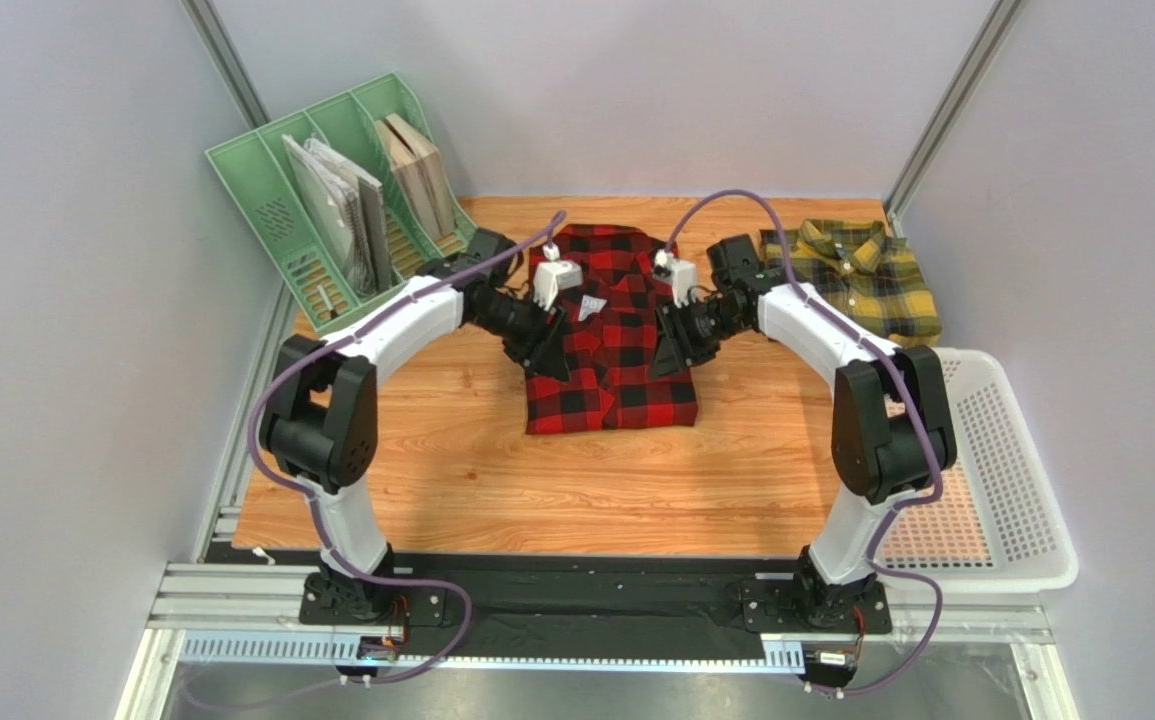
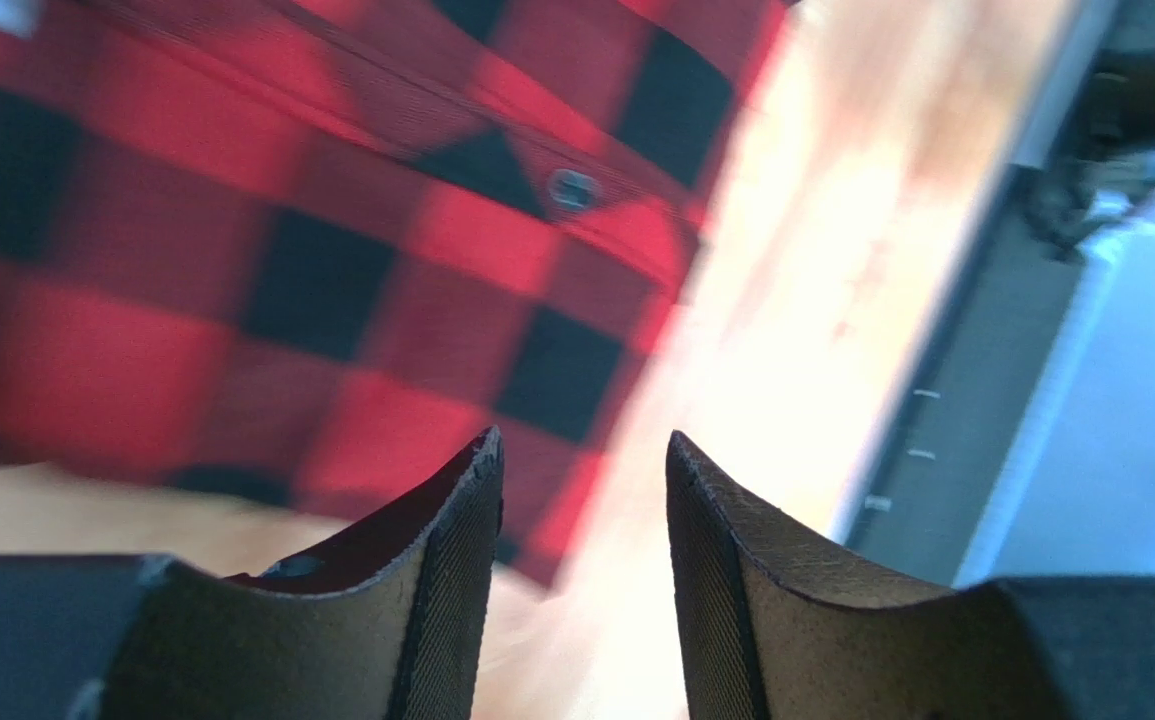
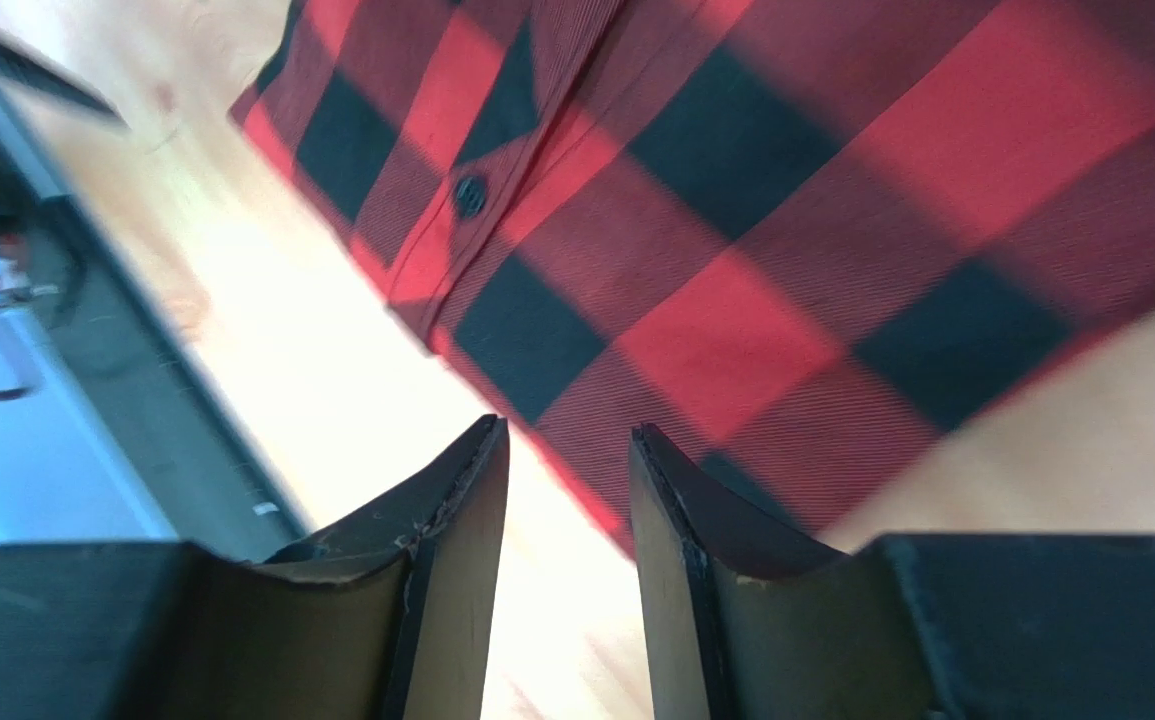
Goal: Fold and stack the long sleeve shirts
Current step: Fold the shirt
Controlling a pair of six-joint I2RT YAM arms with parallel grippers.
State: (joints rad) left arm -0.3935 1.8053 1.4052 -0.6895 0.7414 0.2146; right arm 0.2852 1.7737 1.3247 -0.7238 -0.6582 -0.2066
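Looking from the top, you have the red shirt (image 1: 607, 338) lying as a folded rectangle in the middle of the table (image 1: 448, 465). Your left gripper (image 1: 550, 357) is at the shirt's left edge and your right gripper (image 1: 670, 354) at its right edge, both angled in toward the cloth. You can't tell from here whether either one touches the fabric.

In the left wrist view, your fingers (image 2: 448, 570) stand apart and the gap is bare, with nothing pinched. Red-black check lies beyond the tips, with a button (image 2: 573, 189) on the placket and wood to the right of the hem. That view is blurry.

In the right wrist view, your fingers (image 3: 441, 570) are apart too, with a narrower gap and nothing between them. A shirt corner lies just past the tips, with wood on either side.

The yellow shirt (image 1: 857, 275) lies at the table's far right corner, collar showing, well apart from the red shirt and just behind the white basket (image 1: 1011, 480). The green rack (image 1: 331, 195), holding flat items, stands at the far left.
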